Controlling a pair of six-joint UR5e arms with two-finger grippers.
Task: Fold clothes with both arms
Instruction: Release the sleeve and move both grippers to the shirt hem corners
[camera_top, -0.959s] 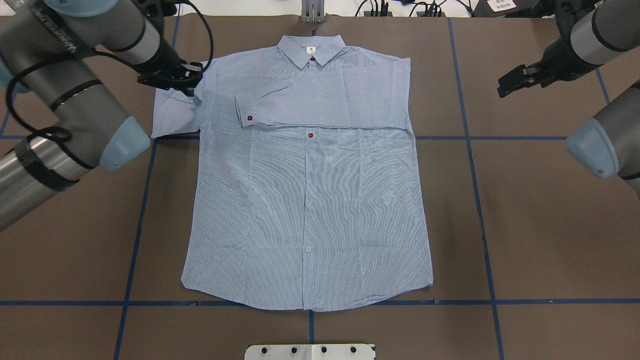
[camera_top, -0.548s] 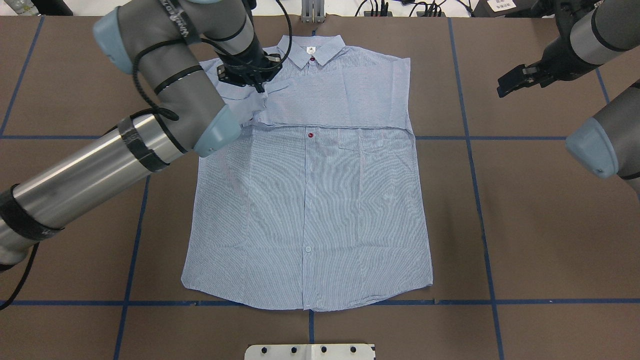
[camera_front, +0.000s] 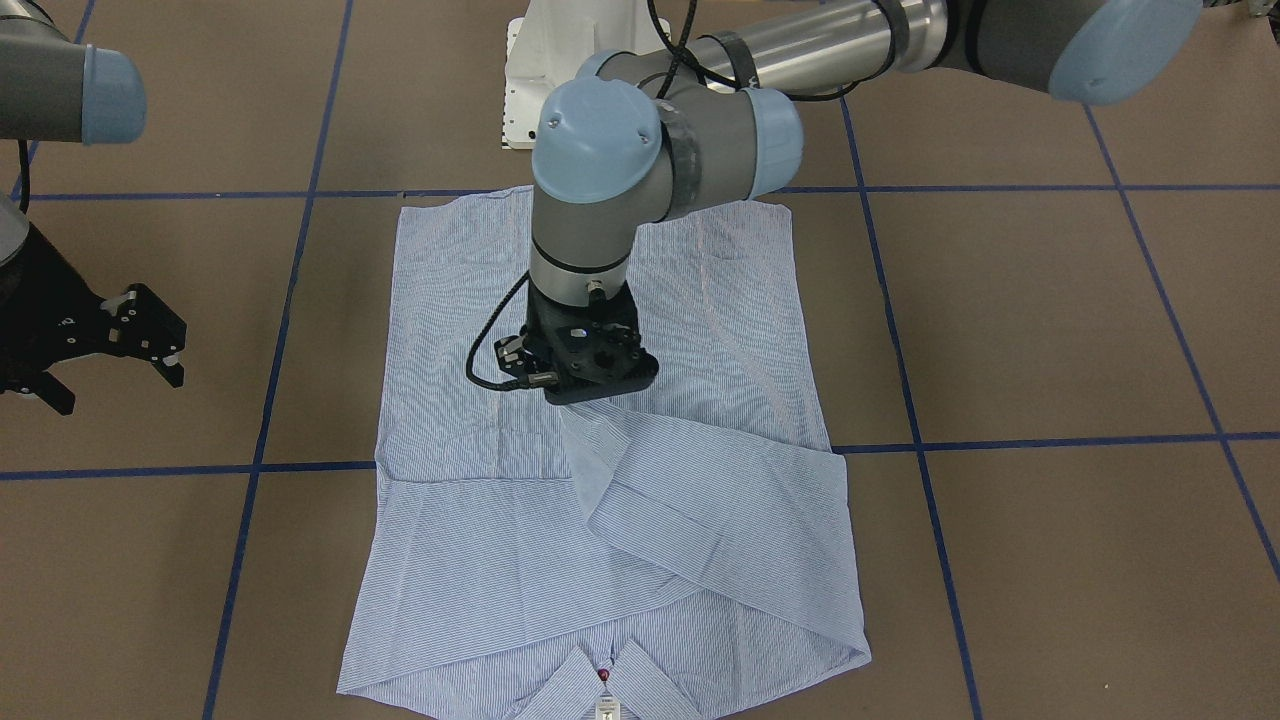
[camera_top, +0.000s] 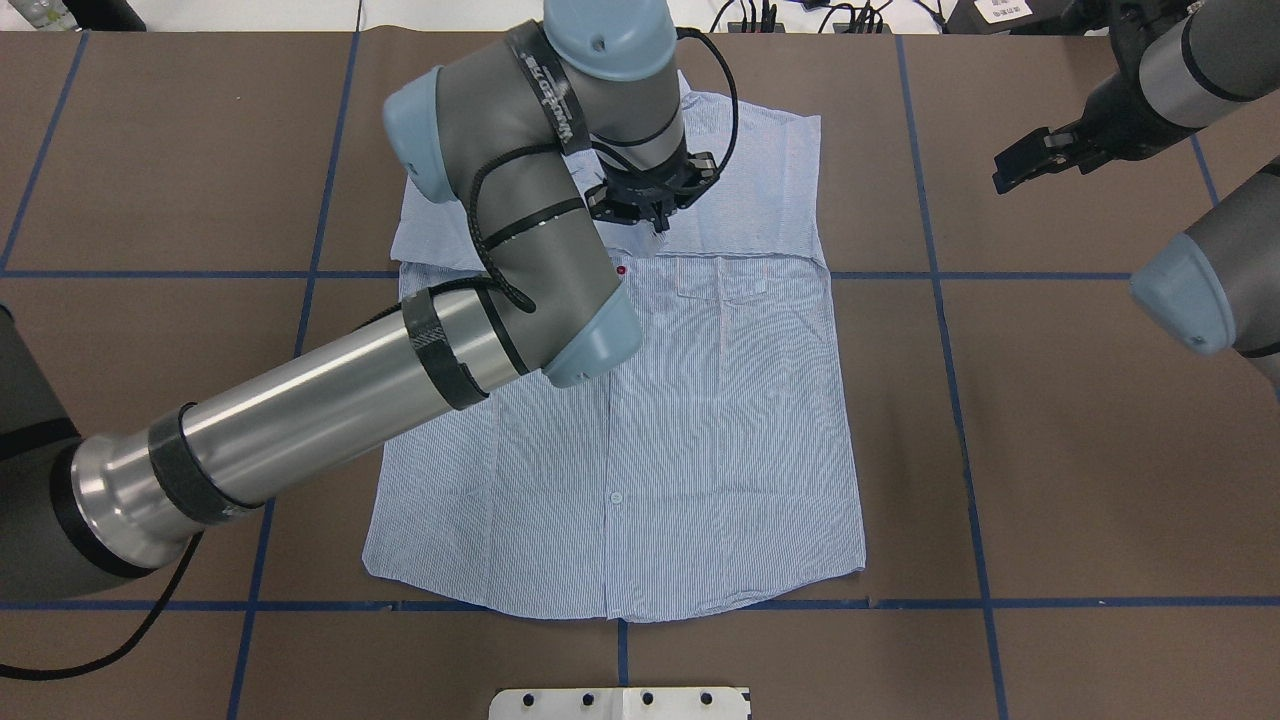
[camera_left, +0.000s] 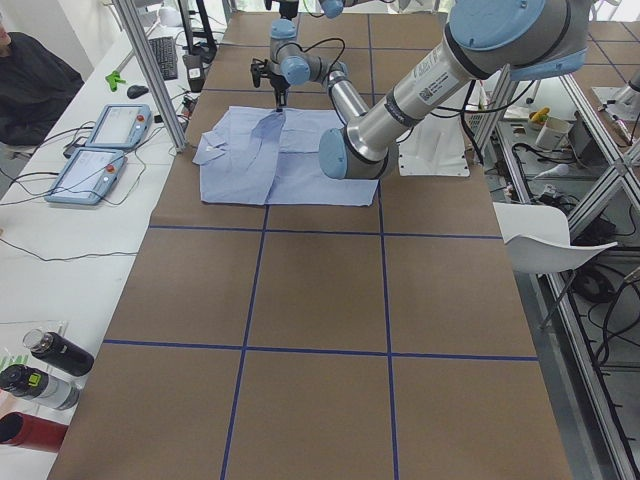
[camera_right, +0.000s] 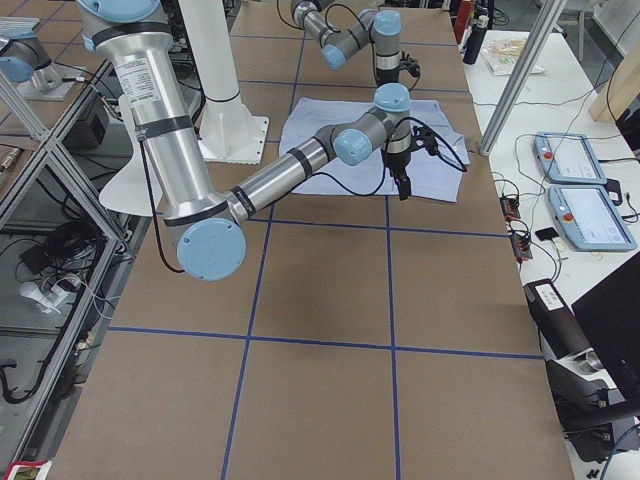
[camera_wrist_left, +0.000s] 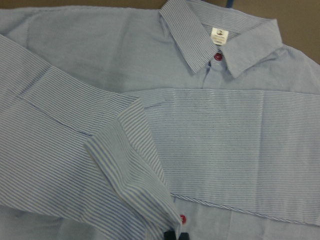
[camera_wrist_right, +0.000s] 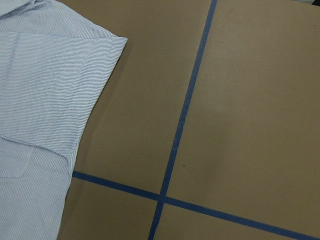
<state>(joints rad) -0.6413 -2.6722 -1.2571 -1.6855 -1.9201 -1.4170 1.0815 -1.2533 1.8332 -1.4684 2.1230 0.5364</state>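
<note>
Currently in hand: by my reading, carrying the second sleeve (camera_front: 700, 490) across the chest, below the collar (camera_front: 600, 685).
Shirt: the striped shirt (camera_top: 700, 420) lies front-up and buttoned on the brown desk (camera_top: 1050, 450); the first sleeve (camera_wrist_left: 250, 145) lies flat across the chest just below the collar.
Left gripper: the left gripper (camera_top: 655, 218) hangs over the chest below the collar, jaws pinching the cuff (camera_wrist_left: 135, 170) of the second sleeve.
Right gripper: the right gripper (camera_front: 115, 385) hovers off the cloth, well to the side of the collar, jaws spread and empty.
Doing it well: carry the cuff low and taut, lay it square over the first sleeve, and let go only once the fabric rests flat, or the shoulder fold may skew.
Containers: only the chest pocket (camera_top: 725, 285), below the collar; it lies flat, with no bulge showing.
</note>
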